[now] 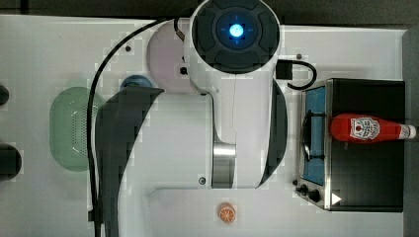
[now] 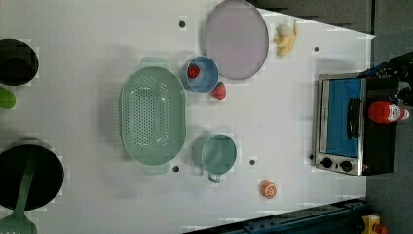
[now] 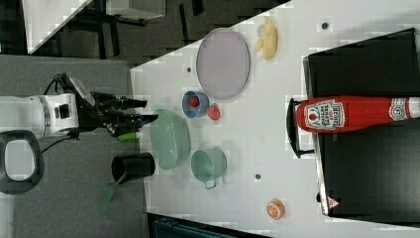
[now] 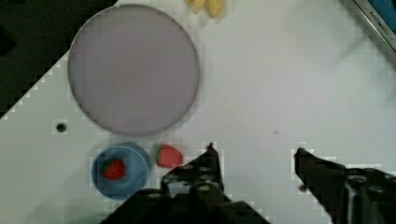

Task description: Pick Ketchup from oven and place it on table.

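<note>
Ketchup (image 1: 368,128) lies on its side on the black top of the oven (image 1: 370,173), label up, its red body over the front edge above the door handle and its pale cap pointing toward the top view's right; nothing grips it. Going through the left view from its left: two dark round pots (image 2: 17,61) sit at the table's (image 2: 73,112) edge, the lower one with a green ladle (image 2: 22,214) in it, and a bright green piece (image 2: 6,97) lies between them. Next is a big pale green colander (image 2: 153,115), then a small blue bowl (image 2: 202,74) with one strawberry (image 2: 194,71) inside, and a second strawberry (image 2: 219,91) just outside, touching or almost touching its rim. A teal mug (image 2: 218,154) stands near the colander's lower right. A pale lilac plate (image 2: 236,39) lies above the bowl, its rim just beside the bowl's. A peeled banana (image 2: 286,40) sits to the plate's right, and an orange half (image 2: 268,189) lies cut face up toward the left view's lower edge. At the far right stands the oven with its blue glass door shut and two knobs under it. In the wrist view the gripper (image 4: 256,156) hangs over bare white table, its two black fingers (image 4: 205,168) well apart with nothing between them, the bowl and strawberries close to one finger. In the right view the gripper sits at the far left, well apart from the oven and bottle.
</note>
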You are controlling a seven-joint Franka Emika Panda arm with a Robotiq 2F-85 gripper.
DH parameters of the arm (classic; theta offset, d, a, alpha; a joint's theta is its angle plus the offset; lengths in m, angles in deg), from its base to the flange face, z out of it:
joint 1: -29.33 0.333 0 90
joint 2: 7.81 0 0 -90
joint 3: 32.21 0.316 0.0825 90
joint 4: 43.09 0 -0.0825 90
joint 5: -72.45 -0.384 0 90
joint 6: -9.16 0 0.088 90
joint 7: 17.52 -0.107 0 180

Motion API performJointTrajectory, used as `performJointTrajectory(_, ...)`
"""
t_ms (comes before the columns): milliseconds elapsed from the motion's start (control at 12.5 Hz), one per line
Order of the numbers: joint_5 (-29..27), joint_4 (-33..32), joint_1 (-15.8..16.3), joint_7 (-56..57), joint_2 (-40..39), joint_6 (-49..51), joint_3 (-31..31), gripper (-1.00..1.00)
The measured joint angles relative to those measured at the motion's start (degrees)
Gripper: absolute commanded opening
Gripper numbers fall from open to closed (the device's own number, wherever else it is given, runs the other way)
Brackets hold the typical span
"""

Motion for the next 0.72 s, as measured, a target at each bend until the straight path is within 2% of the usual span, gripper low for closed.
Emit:
performJointTrajectory(160, 0.8, -7.3, -0.4, -0.4, 7.7, 6.5, -0.7, 0.80)
performJointTrajectory(240, 0.7, -8.8, -0.4, -1.0, 11.7, 8.4, -1.9, 1.00)
performJointTrajectory(480, 0.6, -5.1, -0.7, -1.6, 19.0, 8.8, -3.8, 1.00)
performJointTrajectory(720, 1.3, -3.0, -1.2, -1.7, 20.6, 5.9, -6.1, 1.00)
